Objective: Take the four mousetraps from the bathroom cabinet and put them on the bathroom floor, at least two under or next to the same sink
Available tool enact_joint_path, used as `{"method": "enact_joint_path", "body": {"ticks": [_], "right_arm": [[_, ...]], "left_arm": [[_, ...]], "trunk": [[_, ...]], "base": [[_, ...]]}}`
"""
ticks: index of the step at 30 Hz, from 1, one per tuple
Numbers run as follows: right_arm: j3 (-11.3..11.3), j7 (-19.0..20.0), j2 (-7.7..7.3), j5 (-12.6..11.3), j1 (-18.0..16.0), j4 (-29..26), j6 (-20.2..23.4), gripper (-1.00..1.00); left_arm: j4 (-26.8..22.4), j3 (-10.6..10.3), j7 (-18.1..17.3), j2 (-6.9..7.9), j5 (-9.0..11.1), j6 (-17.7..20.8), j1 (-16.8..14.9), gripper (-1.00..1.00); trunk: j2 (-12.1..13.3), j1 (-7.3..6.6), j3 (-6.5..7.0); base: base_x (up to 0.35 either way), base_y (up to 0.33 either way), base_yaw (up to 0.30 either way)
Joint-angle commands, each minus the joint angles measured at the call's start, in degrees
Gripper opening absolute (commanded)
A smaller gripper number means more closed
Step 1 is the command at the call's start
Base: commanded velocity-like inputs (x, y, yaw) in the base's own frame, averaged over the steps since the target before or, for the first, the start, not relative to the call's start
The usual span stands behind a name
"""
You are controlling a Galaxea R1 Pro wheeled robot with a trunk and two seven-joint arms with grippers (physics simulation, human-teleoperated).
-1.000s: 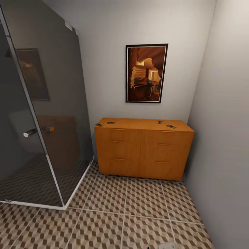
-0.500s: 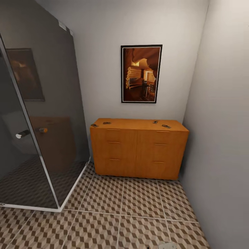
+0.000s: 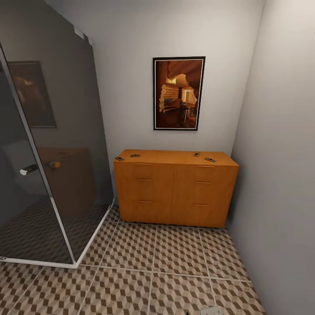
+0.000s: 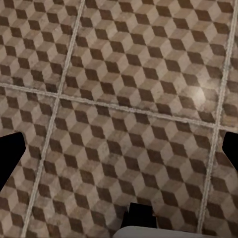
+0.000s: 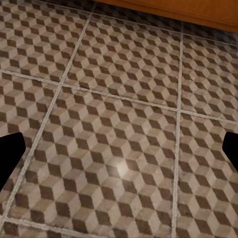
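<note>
The orange-brown cabinet (image 3: 175,188) stands against the far wall in the head view. Mousetraps lie on its top: two at the left end (image 3: 119,158) (image 3: 135,155) and two at the right end (image 3: 197,154) (image 3: 210,159). The cube-patterned bathroom floor (image 3: 153,258) stretches from me to the cabinet. My left gripper (image 4: 119,156) is open over bare tiles, dark fingertips (image 4: 10,158) far apart. My right gripper (image 5: 119,151) is also open above the floor, with the cabinet's base (image 5: 198,10) just ahead. The sink is out of view.
A dark glass shower enclosure (image 3: 48,144) with a white base rail fills the left side. A grey wall (image 3: 280,175) closes the right side. A framed picture (image 3: 178,93) hangs above the cabinet. Open tiled floor lies between the shower and the right wall.
A second ago the whole head view shifted, so the camera moved; the cabinet now sits slightly more to the left. Over the last half second nothing has changed.
</note>
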Motion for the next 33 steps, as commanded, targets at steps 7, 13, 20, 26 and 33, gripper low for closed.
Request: {"method": "enact_joint_path", "body": {"ticks": [7, 13, 20, 26, 33], "right_arm": [[0.07, -0.53, -0.08, 0.47, -0.04, 1.3, 0.3, 1.0], [-0.06, -0.62, -0.13, 0.26, -0.04, 12.29, 0.4, 1.0], [-0.15, -0.78, 0.17, 0.19, 0.0, 19.77, 3.93, 1.0], [-0.16, -0.69, -0.13, 0.34, 0.0, 20.2, 14.97, 1.0], [-0.08, -0.61, -0.34, 0.43, 0.03, 20.1, 17.0, 1.0]], "left_arm": [[0.05, 0.08, 0.01, -0.07, 0.04, -0.19, -0.03, 1.0], [0.69, -0.17, -0.06, -0.17, 0.19, -0.16, -0.03, 1.0], [9.99, -4.78, -0.17, -2.23, 0.22, -0.09, -0.03, 1.0], [19.58, -6.01, -0.18, -1.46, 0.13, -0.13, -0.03, 1.0], [25.27, -6.18, -0.15, 1.1, 0.21, -0.08, -0.03, 1.0]], "trunk": [[-0.03, 0.0, -0.06], [-0.03, 0.0, -0.06], [-0.03, 0.0, -0.06], [-0.03, 0.0, -0.06], [-0.03, 0.0, -0.06]], "base": [[0.0, 0.0, 0.0], [0.0, 0.0, 0.0], [0.0, 0.0, 0.0], [0.0, 0.0, 0.0], [0.0, 0.0, 0.0]]}}
